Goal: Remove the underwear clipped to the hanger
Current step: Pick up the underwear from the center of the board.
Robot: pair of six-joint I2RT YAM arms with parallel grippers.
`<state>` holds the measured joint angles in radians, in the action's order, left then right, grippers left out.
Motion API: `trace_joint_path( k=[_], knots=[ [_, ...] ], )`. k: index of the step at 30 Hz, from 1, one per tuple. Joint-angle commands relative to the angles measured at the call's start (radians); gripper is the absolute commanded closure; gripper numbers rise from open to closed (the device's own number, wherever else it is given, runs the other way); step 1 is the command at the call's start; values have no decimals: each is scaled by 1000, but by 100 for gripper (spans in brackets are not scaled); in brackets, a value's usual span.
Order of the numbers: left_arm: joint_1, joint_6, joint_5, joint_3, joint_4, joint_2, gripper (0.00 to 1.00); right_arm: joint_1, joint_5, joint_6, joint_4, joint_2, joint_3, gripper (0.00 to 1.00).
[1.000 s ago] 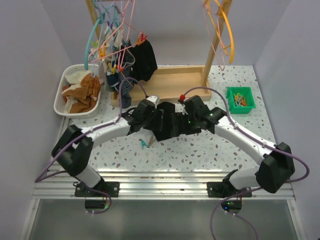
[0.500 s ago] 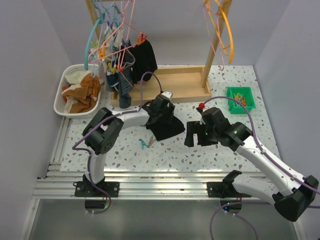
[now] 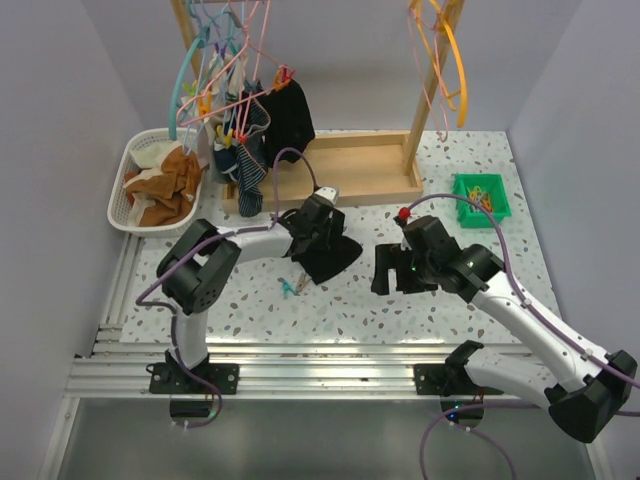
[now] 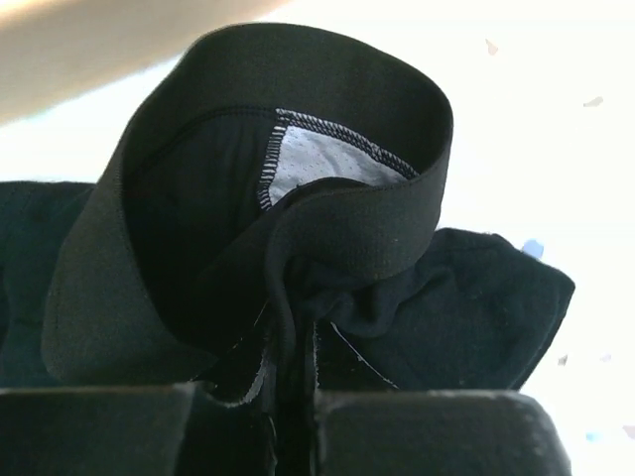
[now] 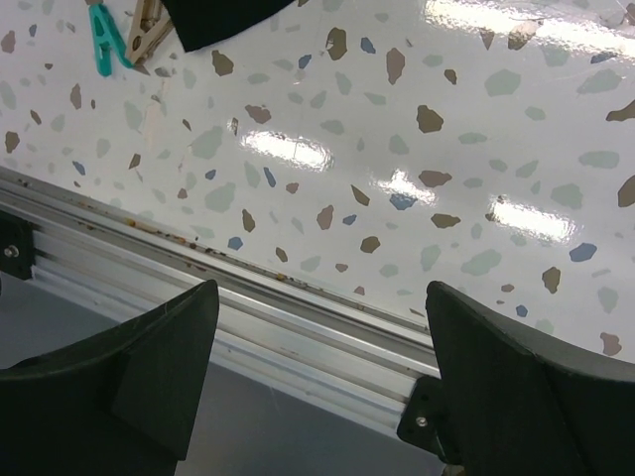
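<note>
One black underwear (image 3: 337, 256) lies crumpled on the speckled table, its waistband standing up in a loop (image 4: 298, 129). My left gripper (image 3: 314, 234) (image 4: 294, 349) is shut on a fold of this cloth at its near edge. Another black underwear (image 3: 291, 118) hangs clipped to a hanger (image 3: 262, 92) on the wooden rack at the back left. My right gripper (image 3: 388, 271) (image 5: 322, 297) stands open and empty over the table, right of the lying cloth, whose corner (image 5: 226, 16) shows at the top of its view.
Dark blue striped garments (image 3: 249, 168) hang beside the black one. A white basket (image 3: 124, 172) with orange-brown cloth sits at the left. Loose clips (image 3: 291, 287) (image 5: 105, 36) lie near the front. The rack's wooden base (image 3: 360, 172) and a green bin (image 3: 481, 200) stand behind.
My left gripper has closed on the black underwear lying on the table and shifted it slightly. The right gripper, earlier at the cloth, has drawn back to the right and stays open.
</note>
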<state>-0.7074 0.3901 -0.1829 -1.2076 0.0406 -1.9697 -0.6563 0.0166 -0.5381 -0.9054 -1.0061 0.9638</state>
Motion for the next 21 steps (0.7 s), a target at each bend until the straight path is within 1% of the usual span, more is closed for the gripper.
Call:
trace_joint_path(
  k=[1, 3, 4, 6, 8, 11, 12, 13, 14, 16, 17, 18, 19, 20, 21],
  knots=[
    [-1, 47, -27, 92, -10, 171, 100, -5, 5, 13, 25, -17, 1, 12],
    [-1, 47, -64, 102, -24, 282, 100, -3, 17, 20, 49, -35, -13, 12],
    [0, 49, -72, 100, -60, 311, 100, -5, 29, 24, 62, -49, -17, 12],
    [2, 52, -85, 91, -53, 388, 100, -5, 40, 36, 72, -64, -19, 13],
    [2, 62, -81, 76, -42, 429, 100, -5, 40, 50, 83, -83, -17, 13],
    [5, 101, -64, 91, 63, 520, 100, -5, 49, 73, 88, -97, -13, 14],
    [5, 136, -73, 98, 147, 563, 100, -5, 48, 82, 83, -104, -11, 14],
    [5, 154, -72, 114, 178, 589, 100, -3, 48, 86, 83, -106, -10, 14],
    [5, 174, -69, 134, 208, 620, 100, -5, 48, 87, 83, -109, -10, 14],
    [5, 239, -67, 218, 278, 739, 100, -5, 55, 84, 97, -111, -13, 14],
    [5, 266, -79, 247, 304, 835, 100, -3, 75, 84, 117, -115, -22, 14],
    [3, 323, -111, 296, 374, 888, 100, -5, 89, 86, 126, -130, -25, 14],
    [2, 348, -134, 313, 413, 940, 100, -5, 103, 87, 141, -146, -25, 15],
    [0, 372, -167, 328, 453, 1045, 100, -5, 115, 87, 149, -158, -22, 16],
    [0, 429, -235, 336, 554, 1096, 100, -6, 138, 90, 158, -172, -19, 16]
  ],
)
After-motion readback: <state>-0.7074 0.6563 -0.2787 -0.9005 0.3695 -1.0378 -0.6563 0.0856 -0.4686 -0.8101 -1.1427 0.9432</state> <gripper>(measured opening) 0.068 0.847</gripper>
